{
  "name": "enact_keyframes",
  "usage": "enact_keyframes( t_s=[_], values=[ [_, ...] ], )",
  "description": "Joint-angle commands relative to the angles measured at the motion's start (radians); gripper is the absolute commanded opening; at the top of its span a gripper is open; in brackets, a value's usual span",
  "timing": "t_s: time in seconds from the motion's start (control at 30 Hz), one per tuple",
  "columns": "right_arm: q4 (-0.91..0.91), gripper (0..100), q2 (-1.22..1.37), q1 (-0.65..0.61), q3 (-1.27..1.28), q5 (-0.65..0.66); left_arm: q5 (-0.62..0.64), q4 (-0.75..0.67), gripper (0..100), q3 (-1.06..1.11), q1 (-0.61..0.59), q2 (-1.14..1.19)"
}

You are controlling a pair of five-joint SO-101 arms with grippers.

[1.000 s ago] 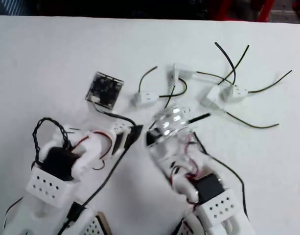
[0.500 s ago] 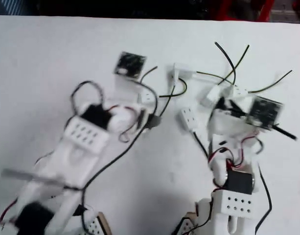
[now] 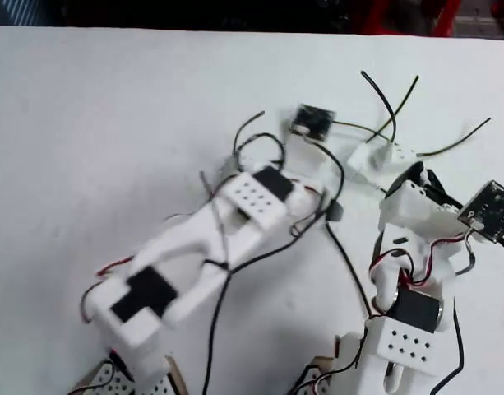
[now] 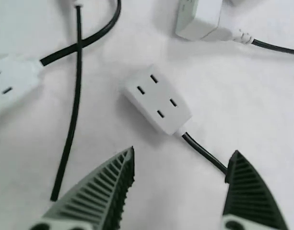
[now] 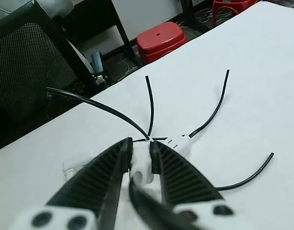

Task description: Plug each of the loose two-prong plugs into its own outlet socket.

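High view: the left arm (image 3: 235, 218) lies slantwise across the middle of the table (image 3: 87, 107). White connectors (image 3: 373, 158) with black wires sit at two o'clock, just beside the right arm (image 3: 412, 271).

Left wrist view: the left gripper (image 4: 182, 154) is spread wide, just short of an outlet socket (image 4: 158, 99), with a black cord (image 4: 72, 110) alongside.

Right wrist view: the right gripper (image 5: 140, 143) pinches a white plug (image 5: 141, 167).

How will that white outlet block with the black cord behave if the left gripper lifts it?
The outlet block looks like rigid plastic with flat sides, so it probably won't deform or roll. Its black cord looks floppy and would likely trail and tug, perhaps twisting the block in the left gripper.
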Motion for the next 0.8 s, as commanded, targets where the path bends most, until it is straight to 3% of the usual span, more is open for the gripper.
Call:
enact_keyframes(
  t_s=[0.0,0.27,0.57,0.77],
  values=[
    [-0.021,1.7,-0.025,0.010,-0.051,-0.008,0.011,-0.021,30,-0.144,0.012,0.104],
    [-0.019,1.7,-0.025,0.010,-0.051,-0.003,0.011,0.094,28,-0.407,0.007,0.355],
    [-0.015,1.7,-0.025,0.010,-0.049,-0.002,-0.003,0.361,4,-0.718,-0.053,0.535],
    [-0.019,1.7,-0.025,0.008,-0.037,-0.002,-0.344,0.551,2,-0.813,-0.067,0.539]
  ],
)
